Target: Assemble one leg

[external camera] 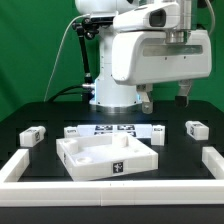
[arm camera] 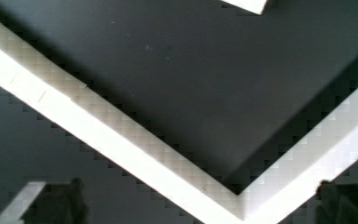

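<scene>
Hovering high over the right side of the table, the gripper (external camera: pixel 165 97) is carrying nothing. Its fingers (external camera: pixel 182 96) are standing wide apart, and the wrist view is showing only dark table and a corner of the white border rail (arm camera: pixel 140 125) beyond them.

- Item: the leg (external camera: pixel 196 129), lying on the table at far right, below the gripper and apart from the rail.
- Also lying loose: a second leg (external camera: pixel 160 131) and two left legs (external camera: pixel 72 131), (external camera: pixel 33 135).
- Target: the rimmed square piece (external camera: pixel 108 157), sitting near centre, with the marker board (external camera: pixel 115 128) just beyond it.
- Handling, as judged: descending straight, straddling two opposite flat faces, and closing squarely should be keeping the block from twisting.
- Clearance: the rail is running close on the right, so approaching from above looks safest. Bare table is lying open between the leg and the square piece, whose raised rim is calling for a lifted carry.
</scene>
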Controlling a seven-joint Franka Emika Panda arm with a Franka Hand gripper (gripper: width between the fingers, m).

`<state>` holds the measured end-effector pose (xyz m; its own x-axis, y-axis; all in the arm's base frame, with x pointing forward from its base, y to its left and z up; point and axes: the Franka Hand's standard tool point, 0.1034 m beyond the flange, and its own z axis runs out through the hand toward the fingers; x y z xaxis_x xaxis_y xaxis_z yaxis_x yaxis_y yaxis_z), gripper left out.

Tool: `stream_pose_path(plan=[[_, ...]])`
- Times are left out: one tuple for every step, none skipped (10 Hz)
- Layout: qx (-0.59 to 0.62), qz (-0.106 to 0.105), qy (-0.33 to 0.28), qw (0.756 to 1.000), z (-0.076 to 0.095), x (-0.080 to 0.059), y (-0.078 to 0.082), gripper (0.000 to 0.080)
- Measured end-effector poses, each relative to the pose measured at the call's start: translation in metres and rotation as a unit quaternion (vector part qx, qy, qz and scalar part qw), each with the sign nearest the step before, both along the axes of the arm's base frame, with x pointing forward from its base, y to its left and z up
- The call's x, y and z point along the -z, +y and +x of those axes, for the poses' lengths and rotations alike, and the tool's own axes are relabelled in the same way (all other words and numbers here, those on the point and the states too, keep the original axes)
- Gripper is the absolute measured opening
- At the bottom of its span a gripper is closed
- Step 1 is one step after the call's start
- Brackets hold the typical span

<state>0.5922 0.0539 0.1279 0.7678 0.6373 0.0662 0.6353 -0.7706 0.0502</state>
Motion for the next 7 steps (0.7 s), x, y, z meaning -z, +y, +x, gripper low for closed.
stream_pose_path(plan=[[0.0, 0.0, 0.0, 1.0, 0.0, 0.0, 0.0, 0.065], [0.0, 0.0, 0.0, 1.0, 0.0, 0.0, 0.0, 0.065], [0.0, 0.0, 0.0, 1.0, -0.0001, 0.0, 0.0002, 0.065], [0.0, 0.0, 0.0, 1.0, -0.0001, 0.0, 0.0002, 0.065], [0.0, 0.0, 0.0, 1.0, -0.0001, 0.0001, 0.0001, 0.065], [-0.004, 0.0, -0.001, 1.0, -0.0006, 0.001, -0.0007, 0.065], [-0.054, -0.002, -0.023, 0.998, -0.0036, 0.0083, -0.0066, 0.065]])
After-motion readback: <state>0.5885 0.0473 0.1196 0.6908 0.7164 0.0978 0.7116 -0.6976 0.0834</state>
